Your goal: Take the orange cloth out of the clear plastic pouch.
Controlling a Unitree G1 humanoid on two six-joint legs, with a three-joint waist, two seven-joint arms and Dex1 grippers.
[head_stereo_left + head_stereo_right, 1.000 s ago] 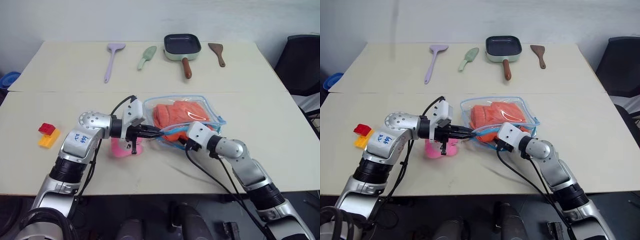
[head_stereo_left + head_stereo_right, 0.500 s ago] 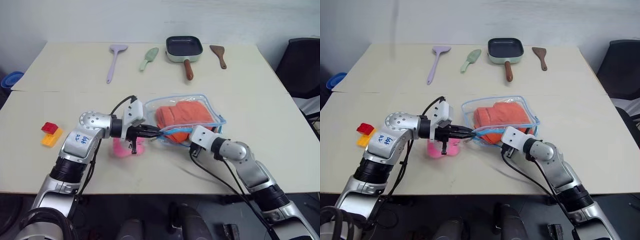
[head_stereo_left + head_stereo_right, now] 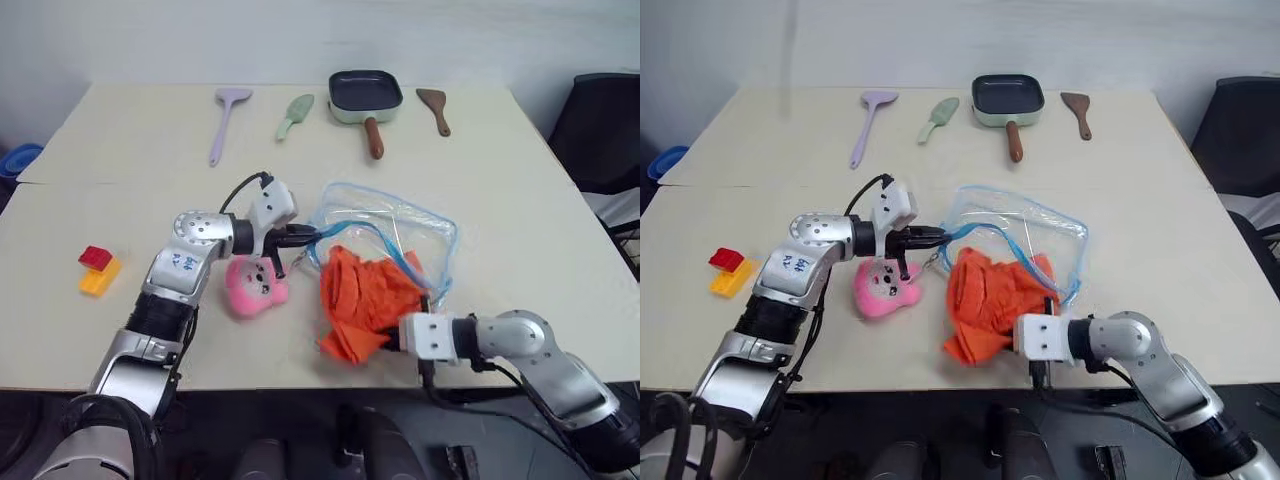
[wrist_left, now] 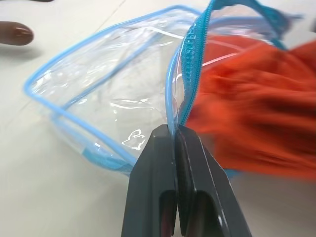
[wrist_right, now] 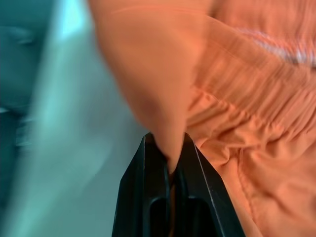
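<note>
The orange cloth [image 3: 363,300] hangs bunched near the table's front edge, most of it outside the clear plastic pouch [image 3: 400,228], with one end still at the pouch mouth. My right gripper [image 5: 168,159] is shut on a fold of the orange cloth [image 5: 232,108]. Beyond the cloth the clear plastic pouch [image 4: 113,84] lies with its mouth gaping. My left gripper [image 4: 175,132] is shut on the pouch's light blue zipper edge [image 4: 190,74], seen as my left gripper [image 3: 308,236] at the pouch's left side.
A pink plush toy [image 3: 256,286] lies just below my left gripper. Red and yellow blocks [image 3: 97,269] sit at the left. Two spatulas [image 3: 228,118], a small pan [image 3: 365,96] and a brown spatula [image 3: 435,106] line the far side.
My right gripper has pulled back toward the front edge with the orange cloth, drawing most of it out of the pouch. My left gripper moved forward, still holding the zipper edge.
</note>
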